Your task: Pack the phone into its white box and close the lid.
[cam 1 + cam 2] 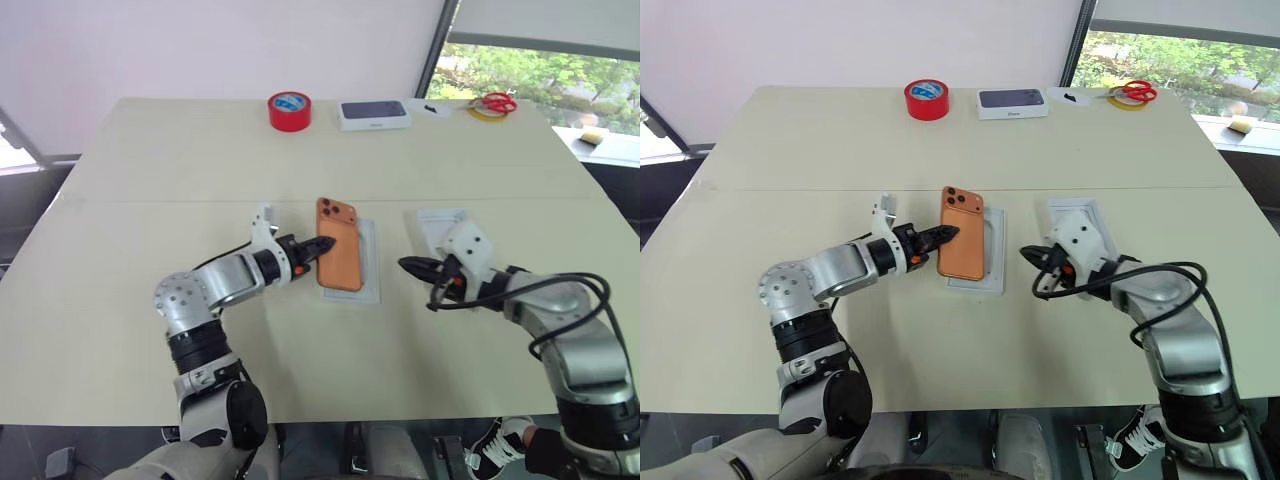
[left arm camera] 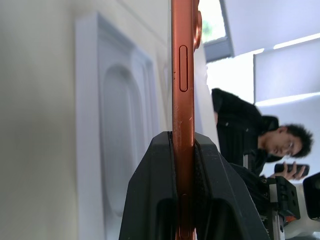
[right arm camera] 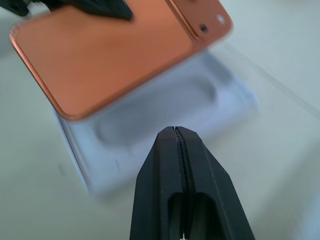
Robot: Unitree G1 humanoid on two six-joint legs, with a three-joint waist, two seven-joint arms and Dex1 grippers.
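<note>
The orange phone (image 1: 338, 255) hangs tilted just above the table, lens cluster at its far end. My left gripper (image 1: 322, 245) is shut on the phone's left long edge; in the left wrist view its fingers (image 2: 155, 190) clamp the thin orange side. Under the phone lies a white piece with an oval recess (image 3: 150, 120). I cannot tell whether it is the white box or a loose insert. To the phone's right my right gripper (image 1: 410, 265) is shut with nothing in it. Behind that wrist lies a shallow white tray, the lid (image 1: 432, 222), partly hidden.
At the table's far edge stand a red tape roll (image 1: 289, 110), a dark-topped white box (image 1: 374, 114) and red-handled scissors on a yellow ring (image 1: 492, 105). A person (image 2: 250, 135) in dark clothes shows beyond the phone in the left wrist view.
</note>
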